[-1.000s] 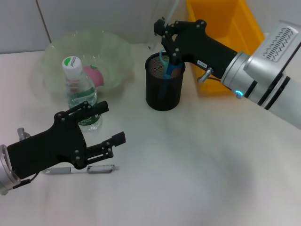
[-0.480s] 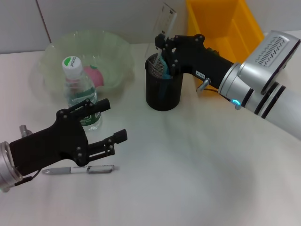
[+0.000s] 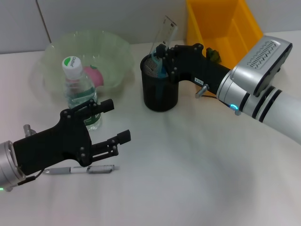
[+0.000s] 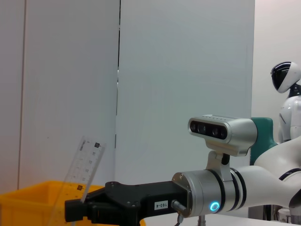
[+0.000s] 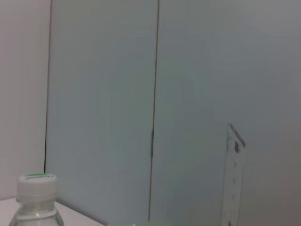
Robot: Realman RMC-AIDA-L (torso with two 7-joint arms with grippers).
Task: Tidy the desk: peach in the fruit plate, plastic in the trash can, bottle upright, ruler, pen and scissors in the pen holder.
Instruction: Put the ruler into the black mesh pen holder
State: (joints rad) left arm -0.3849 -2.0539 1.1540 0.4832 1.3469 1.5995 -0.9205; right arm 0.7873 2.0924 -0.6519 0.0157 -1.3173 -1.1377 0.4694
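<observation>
Pen holder [image 3: 160, 92] nudged left, ruler [image 3: 162, 35] tilted.

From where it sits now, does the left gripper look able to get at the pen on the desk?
Probably yes. The left gripper is open and hovers well above the pen, which lies flat on the desk with nothing on it. The upright bottle stands behind, out of the way.

Pen [image 3: 80, 170]: almost wholly in view beside left gripper [image 3: 111, 127].
Right gripper [image 3: 157, 55] fingers: too dark against pen holder [image 3: 160, 89].
Peach [image 3: 94, 75]: partly behind bottle [image 3: 80, 94].
</observation>
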